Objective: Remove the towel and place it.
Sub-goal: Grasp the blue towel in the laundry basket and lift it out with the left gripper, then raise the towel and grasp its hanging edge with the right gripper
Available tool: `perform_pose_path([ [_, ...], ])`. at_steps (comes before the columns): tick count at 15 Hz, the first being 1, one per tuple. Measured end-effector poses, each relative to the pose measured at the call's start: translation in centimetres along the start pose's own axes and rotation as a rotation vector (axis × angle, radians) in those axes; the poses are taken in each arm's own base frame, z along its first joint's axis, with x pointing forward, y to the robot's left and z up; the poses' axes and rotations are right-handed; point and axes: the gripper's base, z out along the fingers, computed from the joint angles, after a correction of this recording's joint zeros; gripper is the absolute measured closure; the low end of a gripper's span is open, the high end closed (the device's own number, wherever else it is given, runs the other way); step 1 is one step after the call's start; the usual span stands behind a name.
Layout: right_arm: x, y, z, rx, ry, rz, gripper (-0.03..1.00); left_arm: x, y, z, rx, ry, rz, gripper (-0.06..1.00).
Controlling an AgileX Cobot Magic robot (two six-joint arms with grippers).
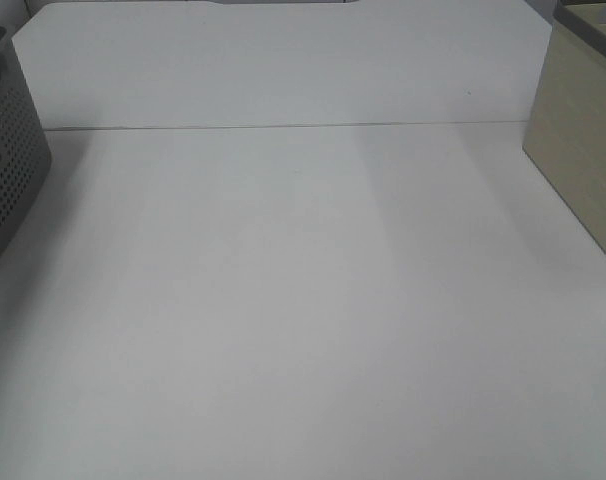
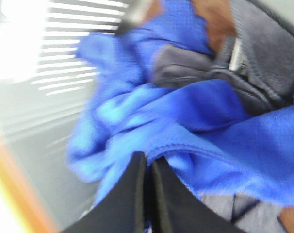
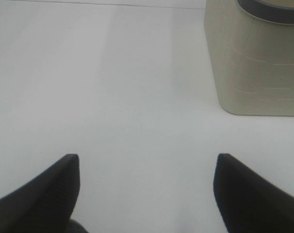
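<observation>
Towel [image 2: 224, 126], in the left wrist view, is a crumpled deep-blue heap directly ahead of the left pincer [image 2: 147, 158]. The black fingers are pressed together on a fold of its stitched hem. Grey cloth [image 2: 268, 53] lies bunched against the towel beyond the pincer, and more grey shows beneath it close to the fingers. A pale slatted wall [image 2: 64, 43] stands off to one side, too blurred to say what it belongs to.

In the right wrist view the right pincer [image 3: 147, 156] is spread wide and holds nothing, above the bare white surface [image 3: 113, 73]. A beige container [image 3: 253, 68] stands ahead of it and off to one side; its dark inner rim [image 3: 278, 14] shows, but its contents are hidden.

In the exterior high view a dark perforated basket [image 1: 8, 150] sits at the edge on the left pincer's side, and the beige container on the right pincer's side. The inside of neither can be seen.
</observation>
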Motion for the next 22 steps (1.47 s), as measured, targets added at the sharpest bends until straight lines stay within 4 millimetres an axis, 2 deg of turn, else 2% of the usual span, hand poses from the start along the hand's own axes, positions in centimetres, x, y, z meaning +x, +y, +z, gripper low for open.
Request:
perform_pose_path([
  [3,0.0,0.0,0.0,0.000,0.000,0.000,0.22,0.7,2.0,-7.9,-0.130,-0.066,-0.092,0.94],
  [4,0.0,0.0,0.0,0.000,0.000,0.000,0.22,0.9,2.3,-9.4,-0.160,-0.086,-0.106,0.94],
  [5,0.0,0.0,0.0,0.000,0.000,0.000,0.22,1.6,2.9,-14.8,-0.271,-0.160,-0.142,0.94],
  [6,0.0,0.0,0.0,0.000,0.000,0.000,0.22,2.1,3.1,-17.7,-0.344,-0.204,-0.155,0.94],
  [8,0.0,0.0,0.0,0.000,0.000,0.000,0.22,2.8,3.2,-22.5,-0.484,-0.299,-0.178,0.94],
  [9,0.0,0.0,0.0,0.000,0.000,0.000,0.22,2.9,3.2,-23.4,-0.518,-0.326,-0.183,0.94],
  [11,0.0,0.0,0.0,0.000,0.000,0.000,0.22,3.2,3.4,-27.2,-0.667,-0.455,-0.205,0.94],
  [14,0.0,0.0,0.0,0.000,0.000,0.000,0.22,1.7,2.9,-31.1,-0.822,-0.671,-0.183,0.94],
  [17,0.0,0.0,0.0,0.000,0.000,0.000,0.22,-2.3,0.3,-33.3,-0.795,-0.869,-0.043,0.94],
  [19,0.0,0.0,0.0,0.000,0.000,0.000,0.22,-4.5,-1.1,-33.1,-0.744,-0.914,0.053,0.94],
  [22,0.0,0.0,0.0,0.000,0.000,0.000,0.22,-7.9,-3.5,-31.2,-0.587,-0.911,0.172,0.94],
])
